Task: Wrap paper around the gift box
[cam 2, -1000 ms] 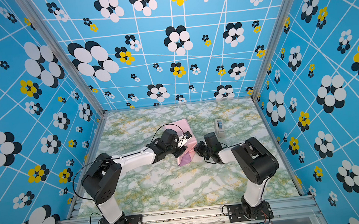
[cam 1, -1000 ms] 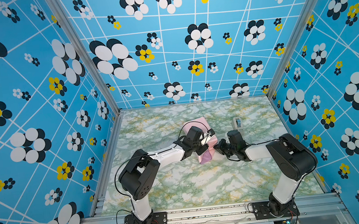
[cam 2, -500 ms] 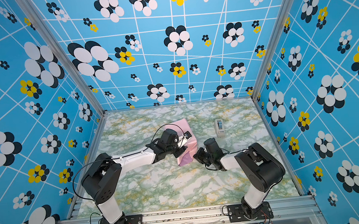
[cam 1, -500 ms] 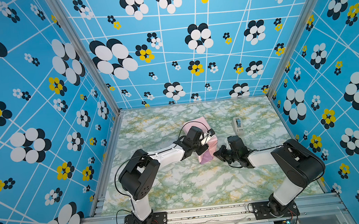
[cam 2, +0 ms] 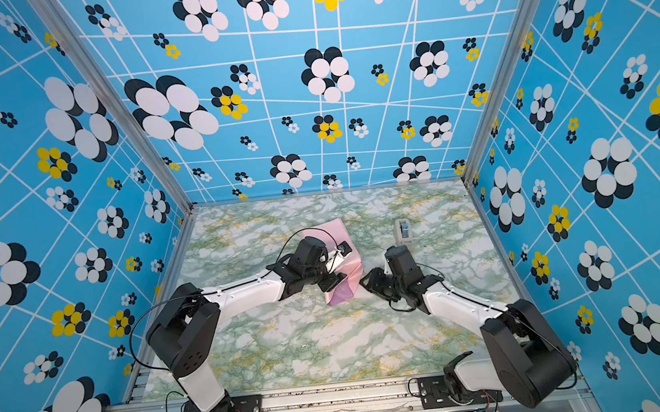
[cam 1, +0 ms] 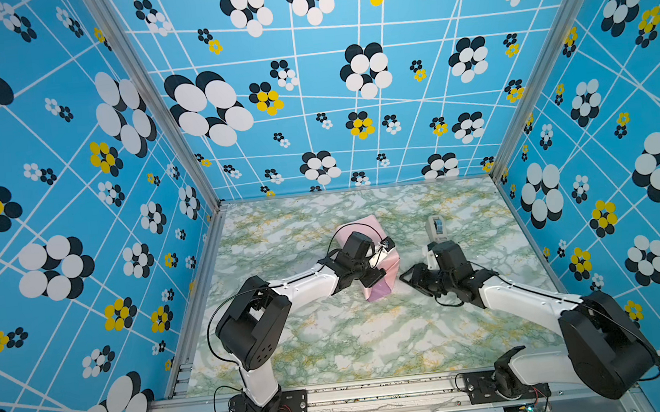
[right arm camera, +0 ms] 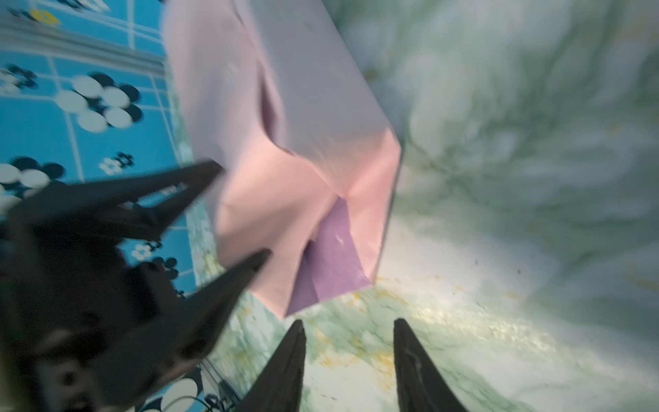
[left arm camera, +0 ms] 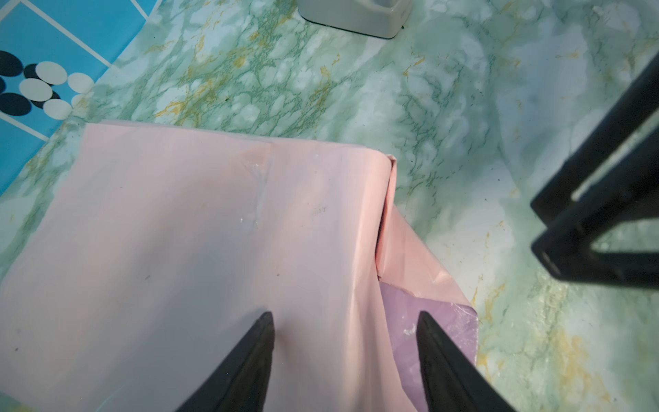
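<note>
Parcel sits mid-table (cam 1: pixel 334 340), twd the back; the paper (cam 1: pixel 357 227) is folded round a boxy form, pale pink face outward on top & sides, lilac face showing at the loose end flap that faces the right arm; gift box itself fully covered, not seen. Glossy streak on the top seam in the left wrist view. Left gripper (left arm camera: pixel 346 331) is over the parcel's flap end, jaws spread, one finger over the pink top, the other over the lilac flap; nothing pinched; contact w/ the paper cannot be confirmed. Right gripper (right arm camera: pixel 349 331) is low over the table just beside that flap end, apart from it; jaws spread, nothing between them; right wrist view blurred. Tape dispenser (cam 1: pixel 436 227) stands behind the right gripper, apart from the parcel.
</note>
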Controlling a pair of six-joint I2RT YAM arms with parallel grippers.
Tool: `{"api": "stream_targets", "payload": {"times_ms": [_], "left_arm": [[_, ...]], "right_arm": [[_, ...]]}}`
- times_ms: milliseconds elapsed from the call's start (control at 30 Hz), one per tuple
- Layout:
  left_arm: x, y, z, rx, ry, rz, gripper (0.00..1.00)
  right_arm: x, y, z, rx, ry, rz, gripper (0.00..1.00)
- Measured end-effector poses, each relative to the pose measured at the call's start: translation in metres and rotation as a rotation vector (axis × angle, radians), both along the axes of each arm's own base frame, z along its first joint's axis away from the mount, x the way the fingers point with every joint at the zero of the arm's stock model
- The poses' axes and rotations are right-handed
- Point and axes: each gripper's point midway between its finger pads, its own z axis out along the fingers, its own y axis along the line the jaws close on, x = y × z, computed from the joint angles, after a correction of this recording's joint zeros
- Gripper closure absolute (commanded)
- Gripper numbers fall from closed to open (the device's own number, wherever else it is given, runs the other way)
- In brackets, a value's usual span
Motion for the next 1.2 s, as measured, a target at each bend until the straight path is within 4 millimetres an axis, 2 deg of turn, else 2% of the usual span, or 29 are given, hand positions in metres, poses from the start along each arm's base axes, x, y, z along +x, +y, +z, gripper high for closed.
{"api": "stream_targets", "payload": {"times_ms": [67,167,300,400,500,567,633,733,833,967,1100,1200], "left_arm": [[-0.001,-0.001,0.016,-0.026,-0.002,0.009,0.25],[-0.002,0.0,0.052,-0.09,-0.014,0.04,0.23],[-0.003,0.017,0.098,-0.21,0.014,0.159,0.23],[0.008,0.046,0.113,-0.3,0.092,0.317,0.23],[0.017,0.083,0.096,-0.373,0.213,0.49,0.23],[0.015,0.102,0.069,-0.403,0.312,0.584,0.24],[0.006,0.11,0.042,-0.408,0.409,0.642,0.24],[-0.001,0.105,0.019,-0.415,0.516,0.672,0.25],[0.002,0.096,0.01,-0.447,0.567,0.667,0.28],[0.01,0.083,-0.002,-0.464,0.613,0.651,0.3],[0.019,0.069,-0.002,-0.474,0.627,0.615,0.29],[0.026,0.06,0.007,-0.482,0.606,0.577,0.27]], "right_arm": [[0.021,-0.011,0.034,-0.02,-0.083,-0.013,0.44],[0.046,-0.013,0.059,-0.072,-0.125,0.015,0.4],[0.082,0.006,0.059,-0.125,-0.094,0.113,0.38],[0.102,0.017,0.039,-0.163,-0.041,0.18,0.38],[0.103,0.022,0.014,-0.182,0.032,0.235,0.4],[0.095,0.026,0.0,-0.178,0.086,0.265,0.43],[0.087,0.03,-0.007,-0.171,0.12,0.293,0.46],[0.077,0.039,-0.01,-0.154,0.142,0.324,0.52],[0.067,0.044,-0.016,-0.137,0.164,0.338,0.57],[0.044,0.043,-0.03,-0.114,0.229,0.332,0.58],[0.025,0.046,-0.026,-0.09,0.238,0.308,0.43],[0.015,0.043,-0.02,-0.092,0.226,0.283,0.38]]}}
